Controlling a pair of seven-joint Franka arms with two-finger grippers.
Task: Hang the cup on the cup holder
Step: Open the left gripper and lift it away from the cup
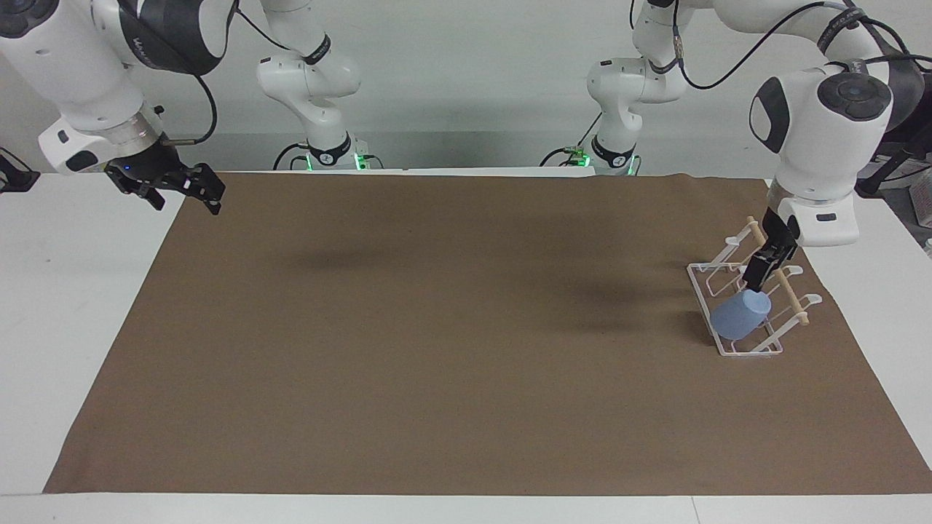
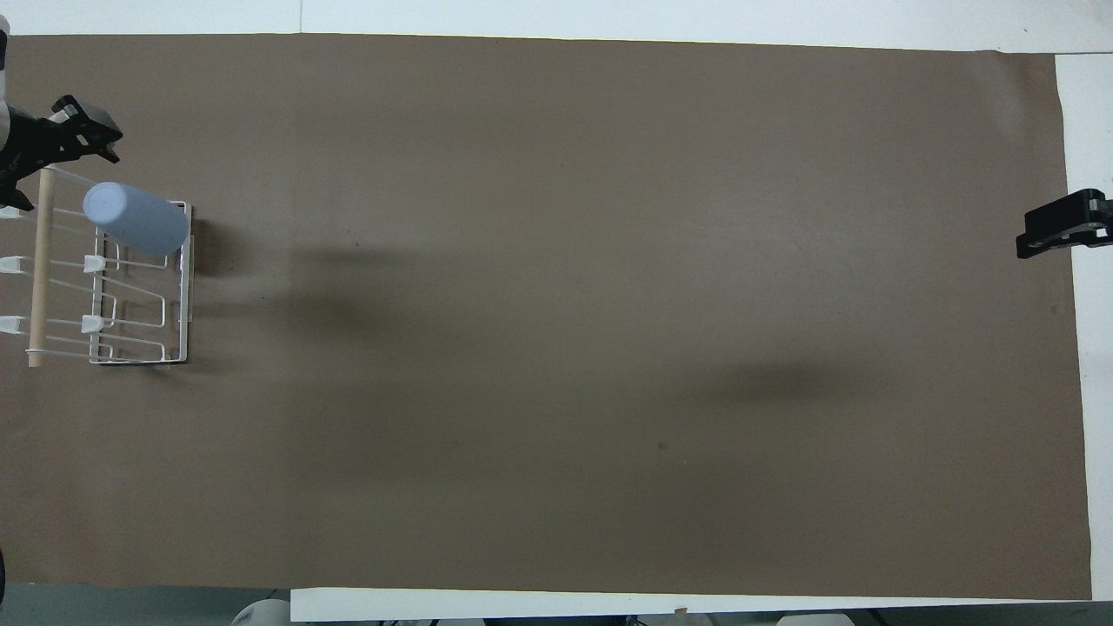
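Note:
The light-blue cup (image 1: pixel 739 318) sits tilted, bottom up, on a prong of the white wire cup holder (image 1: pixel 700 285), at the holder's end farther from the robots. The holder stands near the left arm's end of the table, with its wooden dowel (image 1: pixel 785 285) across the top. In the overhead view the cup (image 2: pixel 135 228) lies slanted over the holder's base (image 2: pixel 139 358). My left gripper (image 1: pixel 756 282) is open and empty, up over the holder just above the cup and apart from it; it also shows in the overhead view (image 2: pixel 61 143). My right gripper (image 1: pixel 186 195) waits open and empty.
A brown mat (image 1: pixel 437 327) covers most of the white table (image 1: pixel 73 291). The right gripper's tip (image 2: pixel 1056 228) hangs over the mat's edge at the right arm's end. Nothing else lies on the mat.

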